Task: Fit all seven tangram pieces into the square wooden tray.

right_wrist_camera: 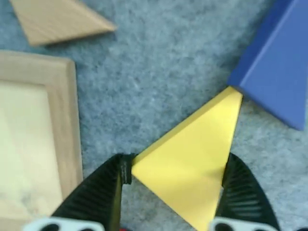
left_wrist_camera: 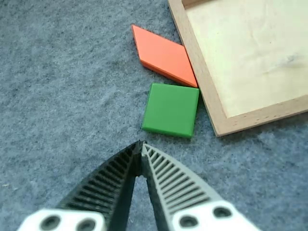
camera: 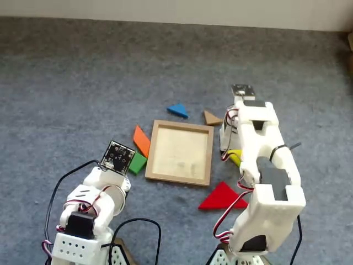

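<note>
Grey carpeted counter [camera: 66,83]. Left gripper [left_wrist_camera: 141,147]: jaws closed on nothing, near one green square [camera: 137,162]. One orange parallelogram [camera: 142,141] lies just beside it, both along the left rim of the square wooden tray [camera: 151,152], pale with a raised border. Beyond the tray lie one small blue triangle [camera: 178,110] and one wooden triangle [camera: 212,117]. One red triangle [camera: 222,197] lies nearer the arms. Right gripper [right_wrist_camera: 177,166]: jaws clamp one yellow triangle [right_wrist_camera: 192,159] right of the tray, with a larger blue piece [right_wrist_camera: 279,72] beside it.

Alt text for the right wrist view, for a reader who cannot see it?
The right hand holds a yellow triangle between its fingers. A blue piece lies by the triangle's tip, and a wooden triangle sits on grey carpet near a corner of the wooden tray.
</note>
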